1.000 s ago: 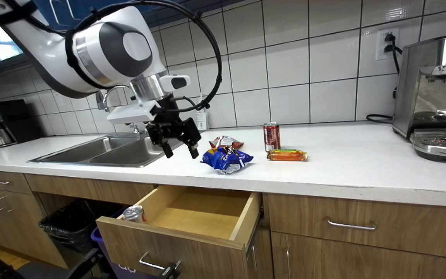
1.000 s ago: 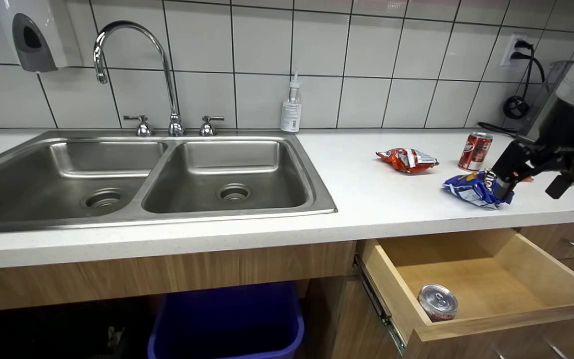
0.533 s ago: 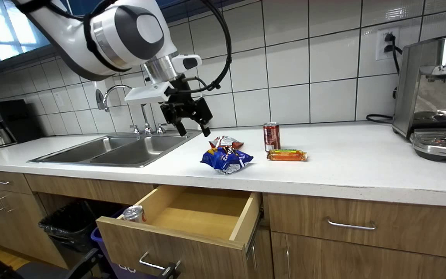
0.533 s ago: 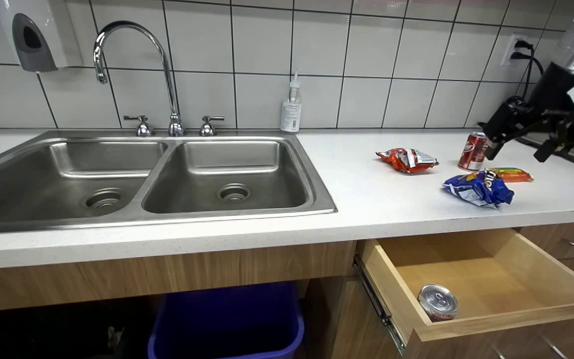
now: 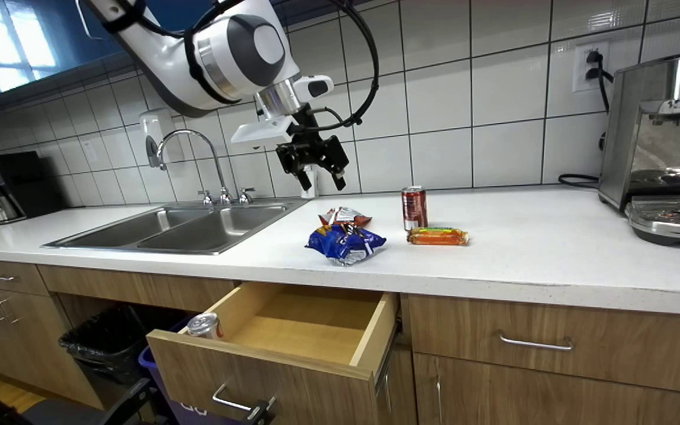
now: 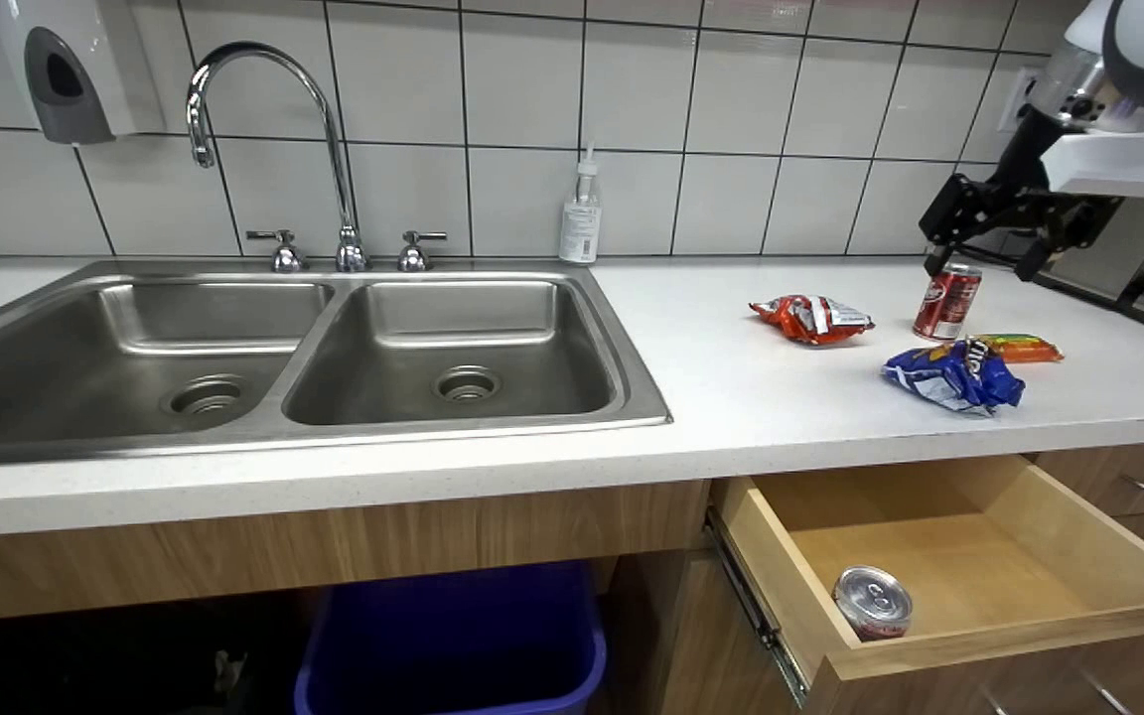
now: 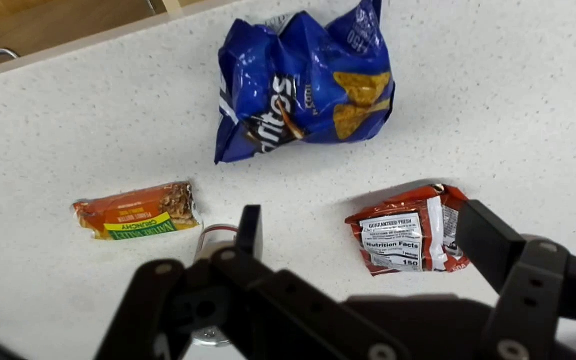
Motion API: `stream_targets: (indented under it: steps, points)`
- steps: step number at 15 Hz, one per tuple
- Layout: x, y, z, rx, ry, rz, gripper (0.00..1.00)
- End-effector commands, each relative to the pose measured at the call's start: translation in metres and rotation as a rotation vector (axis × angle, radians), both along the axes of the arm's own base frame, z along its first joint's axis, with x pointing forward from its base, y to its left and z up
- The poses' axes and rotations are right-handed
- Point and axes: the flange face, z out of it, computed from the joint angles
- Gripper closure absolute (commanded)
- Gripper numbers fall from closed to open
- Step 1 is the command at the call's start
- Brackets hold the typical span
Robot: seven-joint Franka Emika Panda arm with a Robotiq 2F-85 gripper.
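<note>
My gripper point(image 5: 322, 180) hangs open above the counter, with nothing between its fingers. Seen from the wrist, a red chip bag point(image 7: 393, 240) lies below the gap, back label up, partly covered by one finger pad point(image 7: 490, 240). A crumpled blue Doritos bag point(image 7: 308, 95) is nearer the counter's front edge. The orange granola bar point(image 7: 133, 212) lies flat to one side. A red soda can point(image 6: 944, 306) stands upright on the counter; in the wrist view the fingers mostly hide it. No object is touched by the gripper.
Below the counter, a drawer point(image 5: 269, 378) is pulled out, with a silver-topped can point(image 6: 872, 599) in its front corner. A steel sink point(image 6: 632, 397) with a tall faucet point(image 5: 216, 159), a pump bottle point(image 6: 582, 218) and a coffee machine point(image 5: 664, 147) share the counter. A blue bin point(image 6: 453, 636) stands underneath.
My gripper has risen and moved back from the counter's front edge toward the tiled wall, staying open. The bags, bar, cans and drawer have not moved.
</note>
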Motion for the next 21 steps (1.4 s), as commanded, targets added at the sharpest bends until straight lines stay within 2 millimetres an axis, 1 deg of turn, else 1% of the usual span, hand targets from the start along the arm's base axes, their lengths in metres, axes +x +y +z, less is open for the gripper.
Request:
stream_targets:
  steps: [1,7,12,17,21]
  points:
    - [0.037,-0.010,-0.005,0.005,0.011,-0.056,0.00]
    - [0.074,-0.025,-0.029,0.020,0.042,-0.108,0.00]
    - [0.094,-0.031,-0.057,0.029,0.095,-0.137,0.00]
    - [0.097,-0.035,-0.084,0.020,0.164,-0.146,0.00]
    - [0.094,-0.031,-0.101,0.016,0.213,-0.137,0.00]
